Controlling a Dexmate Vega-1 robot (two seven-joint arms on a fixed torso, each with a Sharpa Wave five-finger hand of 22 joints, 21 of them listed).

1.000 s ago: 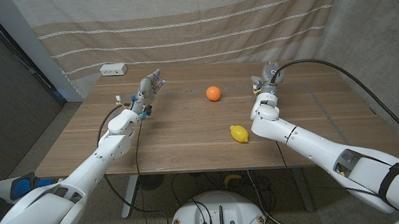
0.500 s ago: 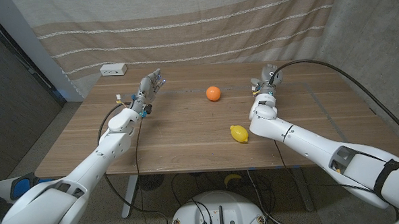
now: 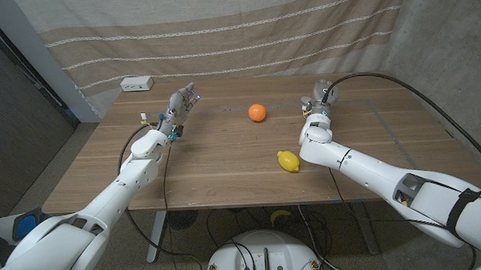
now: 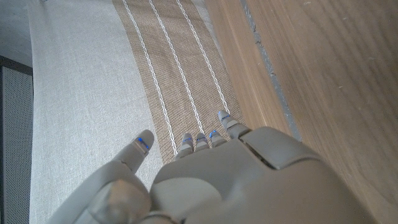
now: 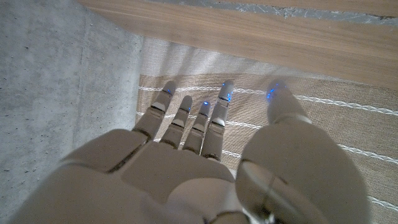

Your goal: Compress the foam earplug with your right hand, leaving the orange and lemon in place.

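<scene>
From the head view I saw the long wooden counter (image 3: 225, 164) with both arms reaching across it from the near corners. The right hand (image 3: 318, 95) stood raised above the far right part of the counter, near the striped beige curtain (image 3: 220, 38) that hung behind it. In the right wrist view the right hand (image 5: 205, 162) was released: its fingers (image 5: 186, 121) were extended and apart, with blue lights at the tips, and nothing lay between them. I could not make out the foam earplug in any view, so I cannot state its position.

The small round orange (image 3: 257, 111) sat on the far middle of the counter, between the two hands and apart from both. The yellow lemon (image 3: 288, 160) lay nearer the front edge, just beside the right forearm (image 3: 347, 163); I could not tell whether they touched.

The left hand (image 3: 181, 105) was held up over the far left part of the counter, well apart from the orange. In the left wrist view the left hand (image 4: 224, 180) was likewise released, its fingers (image 4: 199, 140) straight and holding nothing, pointing toward the curtain past the counter's edge.

A white rectangular box (image 3: 137, 83) lay at the far left corner of the counter.
</scene>
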